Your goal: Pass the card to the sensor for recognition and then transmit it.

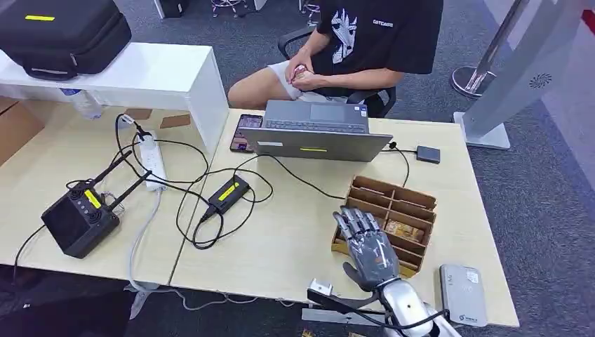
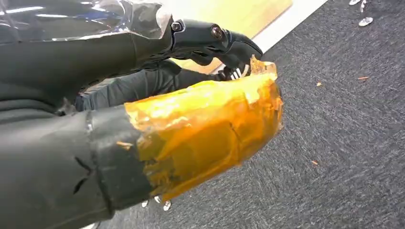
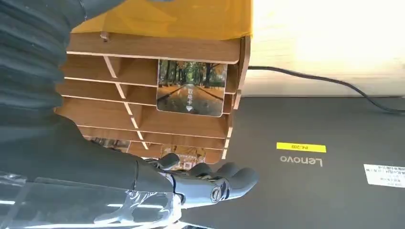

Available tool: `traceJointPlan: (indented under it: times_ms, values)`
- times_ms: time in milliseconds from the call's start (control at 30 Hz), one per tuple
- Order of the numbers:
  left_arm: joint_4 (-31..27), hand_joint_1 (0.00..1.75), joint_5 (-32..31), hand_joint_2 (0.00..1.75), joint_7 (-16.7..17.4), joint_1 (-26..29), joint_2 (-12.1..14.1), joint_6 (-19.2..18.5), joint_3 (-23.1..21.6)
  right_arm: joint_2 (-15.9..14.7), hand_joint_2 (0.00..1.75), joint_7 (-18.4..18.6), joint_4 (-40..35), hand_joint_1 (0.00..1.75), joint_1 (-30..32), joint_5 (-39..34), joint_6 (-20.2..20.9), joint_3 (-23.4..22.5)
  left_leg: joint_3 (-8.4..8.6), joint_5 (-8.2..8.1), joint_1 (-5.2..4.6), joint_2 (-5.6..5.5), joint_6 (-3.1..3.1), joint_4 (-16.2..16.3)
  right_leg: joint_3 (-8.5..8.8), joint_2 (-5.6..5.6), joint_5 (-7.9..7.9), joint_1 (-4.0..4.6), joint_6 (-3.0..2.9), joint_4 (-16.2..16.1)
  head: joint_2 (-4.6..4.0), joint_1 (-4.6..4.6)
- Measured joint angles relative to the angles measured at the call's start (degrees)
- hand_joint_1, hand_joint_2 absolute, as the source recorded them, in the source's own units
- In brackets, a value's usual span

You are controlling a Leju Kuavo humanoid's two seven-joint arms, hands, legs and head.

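Observation:
A wooden card rack [image 1: 393,203] with several slots stands on the table's right side. A card [image 3: 191,88] printed with a tree-lined avenue sits upright in one slot; in the head view a card [image 1: 405,230] lies in the rack beside my right hand. My right hand [image 1: 368,242] hovers over the rack's near left part, fingers stretched forward and apart, holding nothing. Its dark fingers [image 3: 210,183] reach past the rack's end toward the laptop lid. The grey card sensor [image 1: 463,293] lies at the table's near right corner. My left hand [image 2: 191,95], thumb wrapped in orange tape, hangs over carpet, holding nothing.
A grey laptop [image 1: 316,130] stands open behind the rack, and a person sits behind it. Black cables, a power brick [image 1: 228,191], a power strip [image 1: 152,160] and a black antenna box [image 1: 81,219] lie on the left. A phone [image 1: 245,132] rests beside the laptop.

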Motion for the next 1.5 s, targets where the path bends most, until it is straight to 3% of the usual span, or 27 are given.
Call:
traceJointPlan:
  times_ms: [33,67,100,300,667,867,1000,1133,1200,1333,1500]
  values:
    - [0.0,0.0,-0.02,0.0,-0.04,0.0,0.0,0.0,0.0,0.02,1.75,-0.02,0.15,0.59,-0.06,0.0,0.0,0.09,0.0,0.0,0.0,0.0,0.0,0.0,0.0,0.0,0.0,0.0,0.0,0.0,0.0,0.0]
    - [0.0,0.0,-0.04,0.0,-0.09,0.0,0.0,0.0,0.0,0.02,1.75,-0.02,0.28,1.5,-0.13,0.0,0.02,0.13,0.0,0.0,0.0,0.0,0.0,0.0,0.0,0.0,0.0,0.0,0.0,0.0,0.0,0.0]
    - [0.0,0.0,-0.11,0.0,-0.13,0.0,0.0,0.0,0.0,0.02,1.75,0.0,0.46,1.75,-0.26,-0.06,0.15,0.22,0.0,0.0,0.0,0.0,0.0,0.0,0.0,0.0,0.0,0.0,0.0,0.0,0.0,0.0]
    - [0.0,0.0,-0.42,0.0,-0.22,0.0,0.0,0.0,0.0,0.02,1.75,1.09,1.53,1.55,-1.07,-0.22,1.31,0.68,0.0,0.0,0.0,0.0,0.0,0.0,0.0,0.0,0.0,0.0,0.0,0.0,0.0,0.02]
    - [0.0,0.0,-0.44,0.0,-0.29,0.0,0.0,0.0,0.0,0.02,1.75,2.29,2.32,1.61,-2.3,-0.2,1.49,1.14,0.01,0.0,0.0,0.0,0.0,0.0,0.0,0.01,0.0,0.0,0.0,0.0,0.0,0.02]
    - [0.0,0.0,-0.44,0.0,-0.29,0.0,0.0,0.0,0.0,0.0,1.75,2.95,2.29,1.54,-2.72,-0.24,1.88,1.14,0.03,0.0,0.0,0.01,0.0,0.0,0.01,0.01,0.0,0.0,0.0,0.0,0.0,0.0]
    - [0.0,0.0,-0.44,0.0,-0.29,0.0,0.0,0.0,0.0,0.0,1.75,3.26,2.29,1.64,-2.66,-0.28,1.6,1.2,0.04,0.0,0.0,0.04,0.0,0.0,0.01,0.02,0.0,0.0,0.0,0.0,0.0,0.0]
    - [0.0,0.0,-0.44,0.0,-0.26,0.01,0.0,0.0,0.0,-0.07,1.75,3.23,2.01,1.71,-2.46,-0.31,0.11,1.31,0.04,0.0,0.0,0.04,0.0,0.0,0.01,0.02,0.0,0.0,0.0,0.0,0.0,0.0]
    - [0.0,0.0,-0.44,0.0,-0.26,0.01,0.0,0.0,0.0,-0.09,1.75,3.19,1.97,1.52,-2.44,-0.31,-0.24,1.4,0.04,0.0,0.0,0.04,0.0,0.0,0.0,0.02,0.0,0.0,0.0,0.0,0.0,0.0]
    - [0.0,0.0,-0.44,0.0,-0.26,0.01,0.0,0.0,0.0,-0.11,1.75,2.8,1.2,1.64,-2.13,-0.2,-2.25,1.64,0.04,0.0,0.0,0.05,0.0,0.0,0.0,0.03,0.0,0.0,0.0,0.0,0.0,0.0]
    - [0.0,0.0,-0.44,0.0,-0.26,0.01,0.0,0.0,0.0,-0.11,1.75,2.16,0.06,1.64,-1.8,-0.02,-3.52,1.95,0.04,0.0,0.0,0.05,0.0,0.0,0.0,0.03,0.0,0.0,0.0,0.0,0.0,0.0]
